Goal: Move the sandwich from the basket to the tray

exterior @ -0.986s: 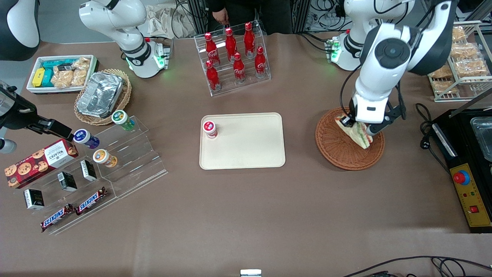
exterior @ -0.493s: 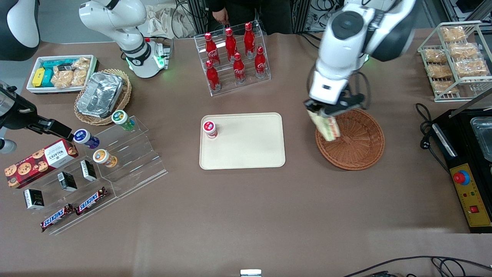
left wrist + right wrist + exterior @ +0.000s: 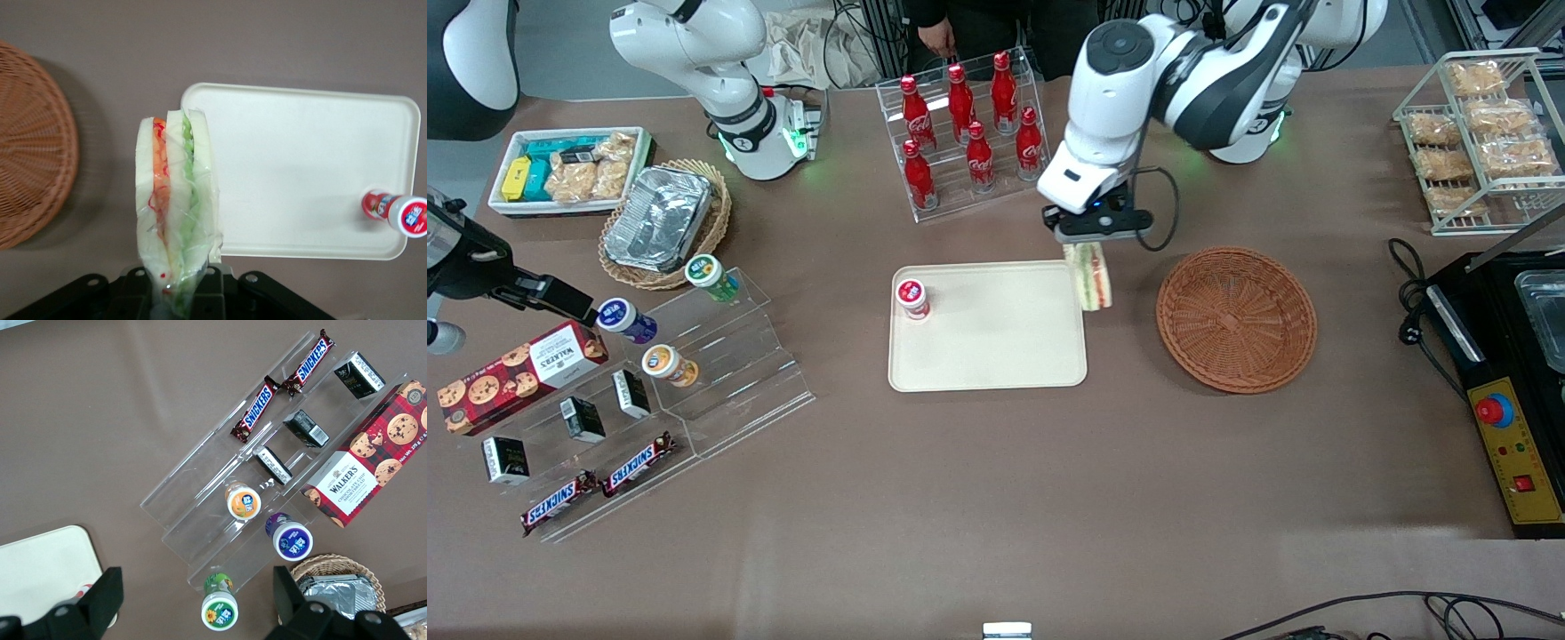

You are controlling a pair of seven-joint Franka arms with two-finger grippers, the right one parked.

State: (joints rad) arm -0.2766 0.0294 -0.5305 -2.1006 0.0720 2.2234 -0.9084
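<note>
- The left gripper point(image 3: 1092, 242) hangs in the air over the tray's edge on the basket side, at the corner farther from the front camera
- Its fingers point(image 3: 212, 293) are closed narrowly on the sandwich point(image 3: 1092, 276), pinching one end so the wedge hangs down from them, clear of the bench point(image 3: 996, 498)
- From the wrist camera the sandwich point(image 3: 175, 213) shows its cut edge: white bread with orange, red and green filling, wrapped in clear film
- The sandwich overlaps the rim of the tray point(image 3: 1005, 347) in the front view, between tray and basket, touching neither
- The basket point(image 3: 1236, 318) sits on the bench just beside the tray, toward the working arm's end, with nothing lying in it
- The wrist camera shows part of the basket point(image 3: 30, 147) and most of the tray point(image 3: 300, 173), with bare bench between them
- A small bottle with a red and white cap point(image 3: 911, 298) stands on the tray near the corner away from the basket; it also shows in the wrist view point(image 3: 397, 212)
- A clear rack of red cola bottles point(image 3: 965, 133) stands farther from the front camera than the tray
</note>
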